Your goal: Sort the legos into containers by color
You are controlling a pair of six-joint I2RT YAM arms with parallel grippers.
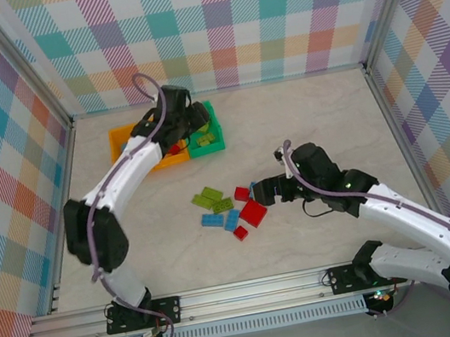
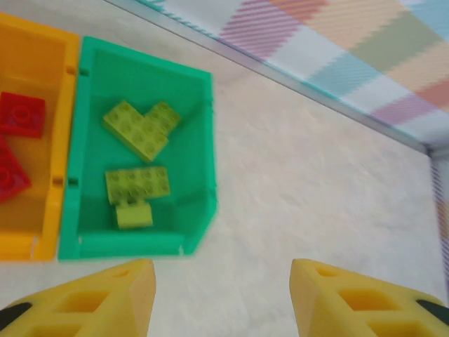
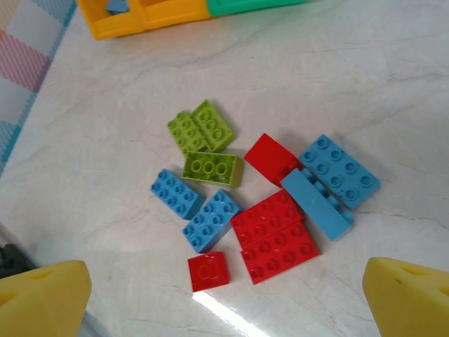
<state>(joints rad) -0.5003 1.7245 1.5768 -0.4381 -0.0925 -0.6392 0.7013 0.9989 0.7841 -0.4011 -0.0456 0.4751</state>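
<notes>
Between the spread, empty fingers of my left gripper (image 2: 221, 284) lies bare table (image 2: 302, 175). Just ahead and to the left sits the green bin (image 2: 140, 244), holding lime legos (image 2: 137, 128). Joined to its left side is an orange bin (image 2: 50, 210) containing red legos (image 2: 19, 116). Ahead of my right gripper (image 3: 224, 288), whose fingers also stand wide apart and grasp nothing, loose legos (image 3: 270, 158) lie clustered: red bricks (image 3: 277, 242) nearest, blue bricks (image 3: 340, 168) on either side, lime bricks (image 3: 200, 130) farthest.
</notes>
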